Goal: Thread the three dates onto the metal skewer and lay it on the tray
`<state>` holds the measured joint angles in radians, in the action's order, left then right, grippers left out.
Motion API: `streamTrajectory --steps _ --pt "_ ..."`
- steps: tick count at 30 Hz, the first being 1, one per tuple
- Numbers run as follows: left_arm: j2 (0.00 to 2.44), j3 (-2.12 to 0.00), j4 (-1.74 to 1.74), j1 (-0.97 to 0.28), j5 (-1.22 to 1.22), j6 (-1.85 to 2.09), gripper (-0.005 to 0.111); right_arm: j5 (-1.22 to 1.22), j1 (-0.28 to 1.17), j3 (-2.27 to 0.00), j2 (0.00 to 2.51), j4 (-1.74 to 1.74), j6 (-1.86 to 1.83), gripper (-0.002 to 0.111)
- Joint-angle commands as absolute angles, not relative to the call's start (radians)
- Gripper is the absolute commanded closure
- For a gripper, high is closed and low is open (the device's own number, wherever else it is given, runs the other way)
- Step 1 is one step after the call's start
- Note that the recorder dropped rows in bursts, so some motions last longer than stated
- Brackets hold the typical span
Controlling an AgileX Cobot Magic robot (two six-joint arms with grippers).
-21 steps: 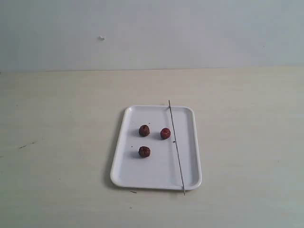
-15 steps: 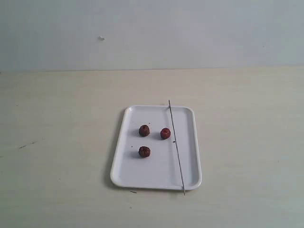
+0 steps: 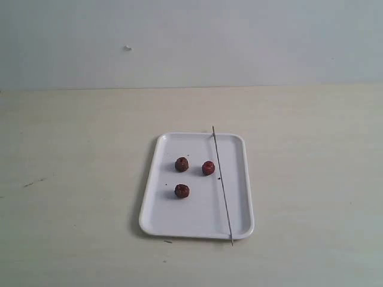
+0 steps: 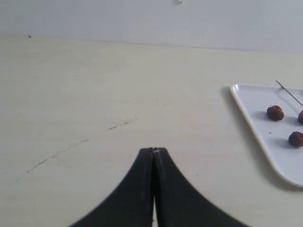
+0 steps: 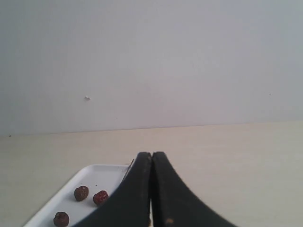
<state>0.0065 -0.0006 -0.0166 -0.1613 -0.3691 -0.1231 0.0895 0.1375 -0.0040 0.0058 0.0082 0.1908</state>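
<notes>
A pale wooden table [image 3: 72,179] fills the lower two thirds of the exterior view, and a plain light wall [image 3: 239,42] stands behind it, with one small speck [image 3: 127,48] at its upper left.

The white tray [image 3: 197,224] sits just right of the frame's centre, its long sides running from the far edge toward the camera. Three fruits lie loose on it, none touching another: the upper-left date [image 3: 181,164], the right date [image 3: 208,168] near it and a little lower in the frame, and the lower date [image 3: 182,191] almost straight below the first. None is on the rod.

The skewer [image 3: 222,182] lies along the right half of the tray, slanting slightly – its far tip pokes past the upper rim and its near tip past the lower rim, close to the lower right corner. It runs just beside the right date without touching it.

The left gripper [image 4: 153,150] has its two dark jaws pressed together with nothing between them, over bare table, the tray well off to one side of it. The right gripper [image 5: 151,154] is likewise closed on nothing – the tray and the three fruits show just beyond it.
</notes>
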Motion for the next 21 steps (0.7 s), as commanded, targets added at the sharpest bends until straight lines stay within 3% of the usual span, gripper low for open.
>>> streamTrajectory --steps 1,21 --pt "0.000 0.000 -0.015 -0.161 -0.365 -0.127 0.107 0.087 0.134 0.000 0.000 0.000 0.185 0.108" --pt "0.000 0.000 -0.012 -0.161 -0.351 -0.107 0.107 0.037 0.134 0.000 0.000 0.000 0.185 0.108"
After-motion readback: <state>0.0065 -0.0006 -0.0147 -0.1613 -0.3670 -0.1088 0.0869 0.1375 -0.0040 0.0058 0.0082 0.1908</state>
